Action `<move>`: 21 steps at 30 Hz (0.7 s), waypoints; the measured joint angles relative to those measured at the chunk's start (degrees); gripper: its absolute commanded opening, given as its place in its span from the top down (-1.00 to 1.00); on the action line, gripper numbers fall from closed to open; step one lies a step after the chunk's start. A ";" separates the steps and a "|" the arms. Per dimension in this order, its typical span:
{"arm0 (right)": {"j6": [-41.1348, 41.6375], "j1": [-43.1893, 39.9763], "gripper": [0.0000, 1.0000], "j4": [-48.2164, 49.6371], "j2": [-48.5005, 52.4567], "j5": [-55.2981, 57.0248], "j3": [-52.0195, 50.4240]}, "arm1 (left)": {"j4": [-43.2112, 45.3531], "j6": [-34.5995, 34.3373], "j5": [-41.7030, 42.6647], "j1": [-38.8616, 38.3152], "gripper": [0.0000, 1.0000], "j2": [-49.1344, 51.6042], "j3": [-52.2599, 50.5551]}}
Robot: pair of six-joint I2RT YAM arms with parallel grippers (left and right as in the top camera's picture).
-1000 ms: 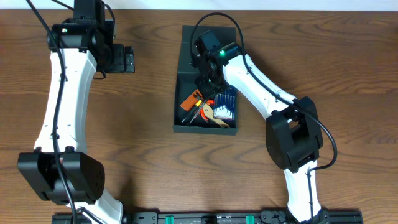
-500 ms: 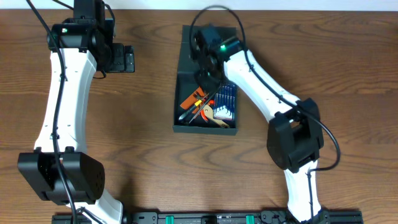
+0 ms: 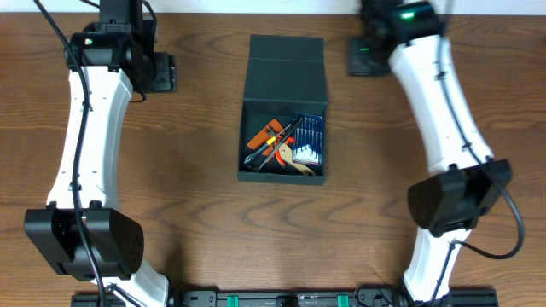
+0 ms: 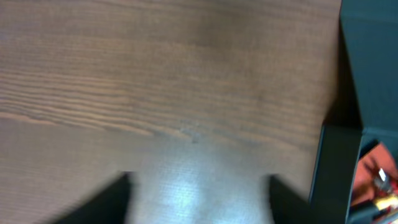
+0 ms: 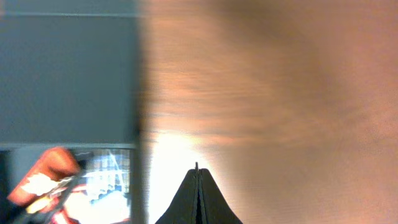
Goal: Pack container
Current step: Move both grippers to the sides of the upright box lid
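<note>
The container (image 3: 282,176), a dark teal-black box, lies mid-table with its flap lid (image 3: 285,68) folded open toward the back. Inside it are orange-handled tools (image 3: 268,136), a blue bit set (image 3: 310,141) and a tan handle (image 3: 296,163). My left gripper (image 3: 162,72) hangs over bare wood at the back left, well clear of the box. In the left wrist view that gripper (image 4: 199,190) is open, with only table between its fingers (image 4: 115,202). My right gripper (image 3: 363,56) hovers at the back right beside the lid. Seen from the right wrist, this gripper (image 5: 197,173) is shut and holds nothing.
The wood-grain table (image 3: 196,196) stretches around the box. The lid (image 5: 68,74) fills the left side of the right wrist view, and the box wall (image 4: 333,168) stands at the right of the left wrist view. The arms' bases are at the front edge.
My right arm has lifted out of the container and swung away to the back right, still shut. The left gripper's jaws have narrowed; the left arm has stayed in place.
</note>
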 measured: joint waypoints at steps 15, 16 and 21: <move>4.35 -19.74 0.98 6.19 0.00 -12.79 -7.04 | 6.88 -10.49 2.78 5.22 0.89 0.31 -0.07; 4.31 -19.71 0.98 8.61 0.00 -15.10 -9.38 | 6.84 -10.86 4.31 5.64 0.89 0.74 -0.07; 3.43 -18.18 0.98 20.46 0.02 -26.75 -20.74 | 6.82 -12.13 12.20 6.73 0.89 5.99 -0.09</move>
